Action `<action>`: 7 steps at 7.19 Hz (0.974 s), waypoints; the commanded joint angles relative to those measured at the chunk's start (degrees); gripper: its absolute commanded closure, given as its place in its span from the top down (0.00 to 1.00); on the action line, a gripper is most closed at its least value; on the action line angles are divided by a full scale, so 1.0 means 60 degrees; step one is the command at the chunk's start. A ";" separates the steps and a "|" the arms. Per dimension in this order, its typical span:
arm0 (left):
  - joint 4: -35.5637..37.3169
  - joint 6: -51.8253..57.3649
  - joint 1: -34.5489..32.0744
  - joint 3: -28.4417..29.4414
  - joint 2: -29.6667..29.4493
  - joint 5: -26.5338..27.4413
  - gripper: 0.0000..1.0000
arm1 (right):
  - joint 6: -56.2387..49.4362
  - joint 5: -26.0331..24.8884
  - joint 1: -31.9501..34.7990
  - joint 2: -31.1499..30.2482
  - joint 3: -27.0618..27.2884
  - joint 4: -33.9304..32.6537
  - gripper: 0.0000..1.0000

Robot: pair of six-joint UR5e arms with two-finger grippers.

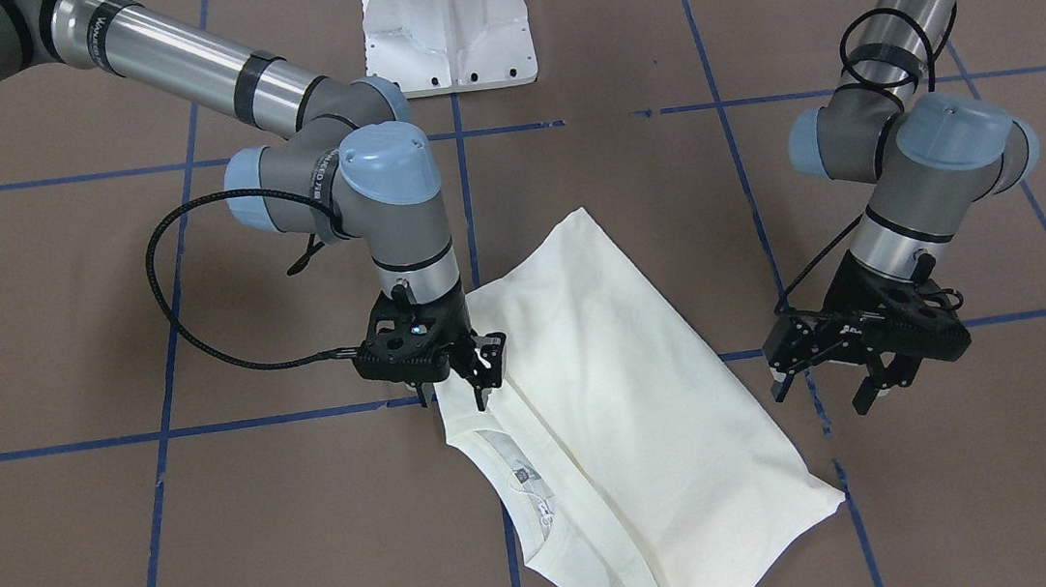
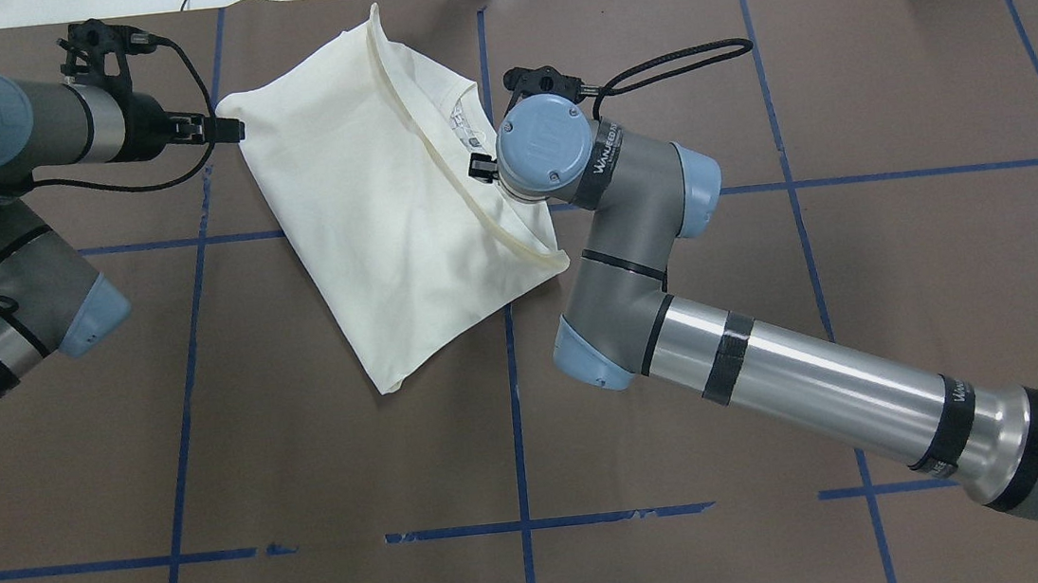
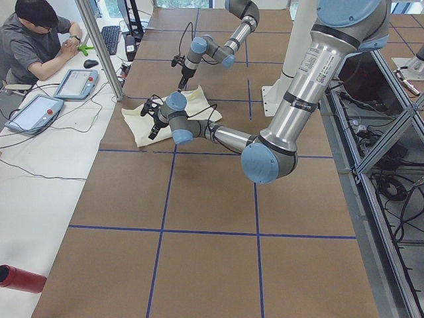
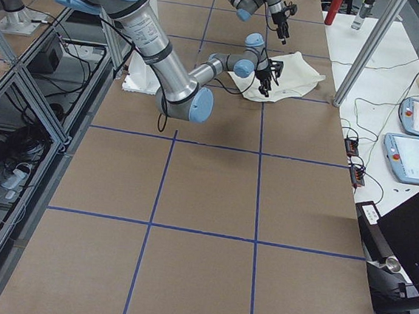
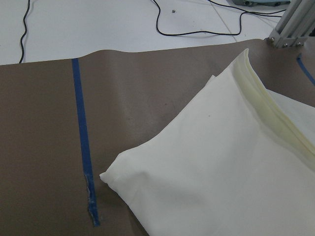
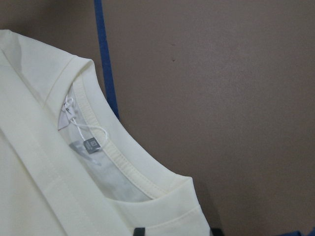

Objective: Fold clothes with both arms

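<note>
The cream T-shirt [image 1: 631,399] lies folded on the brown table, plain side up, near the far edge in the overhead view [image 2: 379,219]. Its collar [image 6: 123,157] with a small label [image 6: 93,144] shows; the print is hidden. My right gripper [image 1: 453,393] is open and low at the shirt's shoulder edge beside the collar, a fingertip [image 6: 139,231] on each side of that edge. My left gripper [image 1: 825,388] is open and empty, well above the table beside the shirt's other corner [image 5: 106,176]. In the overhead view the left gripper [image 2: 227,129] nearly touches that corner.
A white pedestal base [image 1: 447,29] stands at the robot's side of the table. Blue tape lines [image 2: 507,350] cross the brown surface. An operator [image 3: 33,40] sits past the far table edge with control pendants [image 3: 76,83]. Cables [image 5: 197,29] lie beyond that edge.
</note>
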 commanded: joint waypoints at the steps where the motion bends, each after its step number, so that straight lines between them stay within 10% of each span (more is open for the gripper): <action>1: 0.0000 -0.0004 0.0006 0.0015 0.0009 0.0000 1.00 | -0.0401 -0.0007 -0.0069 -0.0043 -0.0179 -0.0025 0.45; 6: 0.0014 0.0011 0.0006 0.0030 0.0009 0.0000 1.00 | -0.0679 -0.0300 -0.0157 -0.0057 -0.0282 -0.0026 0.45; 7: 0.0014 0.0025 0.0020 0.0030 0.0023 0.0000 1.00 | -0.0679 -0.0300 -0.0157 -0.0043 -0.0311 -0.0026 0.22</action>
